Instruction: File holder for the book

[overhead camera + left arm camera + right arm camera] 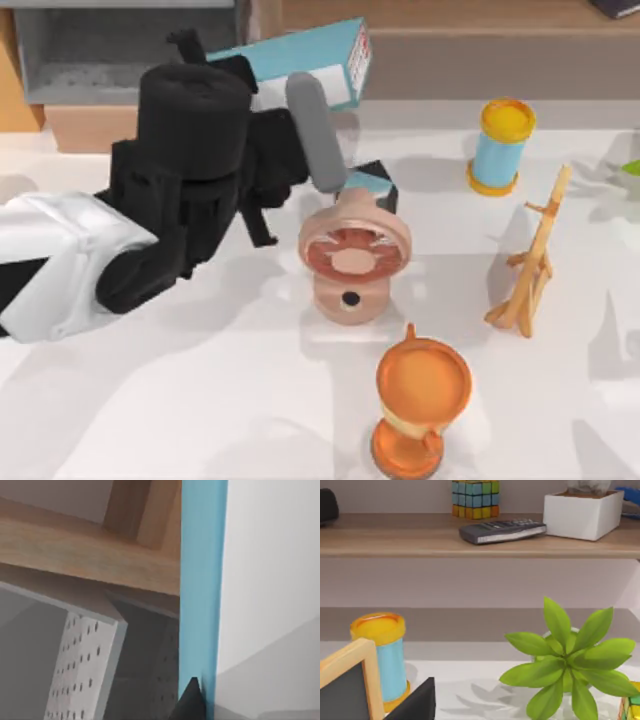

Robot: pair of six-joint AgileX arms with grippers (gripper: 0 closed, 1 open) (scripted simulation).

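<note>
— Gripper first: what is the left gripper (262,100) doing?

— It is reaching from the left side toward the back of the tabletop (200,400), and it is closing on the book (310,62), pinching the thin teal cover. In the left wrist view one dark fingertip (190,702) is lying against the book's blue edge (200,580).

— Where is the book sitting?

— It is hanging tilted above the back of the tabletop, just right of the file holder (120,55) at the back left. The holder's grey walls are showing close by in the wrist view, one of them perforated (80,670).

— Anything crowding it?

— A pink fan (352,255) is standing just in front of the book, partly covering a small black-and-blue cube (375,180). Farther right a blue can with a yellow lid (500,145) and a wooden easel (530,270) are standing; an orange hourglass-shaped piece (420,405) is sitting nearer the front.

— And the right gripper?

— Its fingers are barely showing, so I cannot tell. A leafy green plant (565,660) is sitting near its camera, with a wooden shelf (420,542) behind.
</note>
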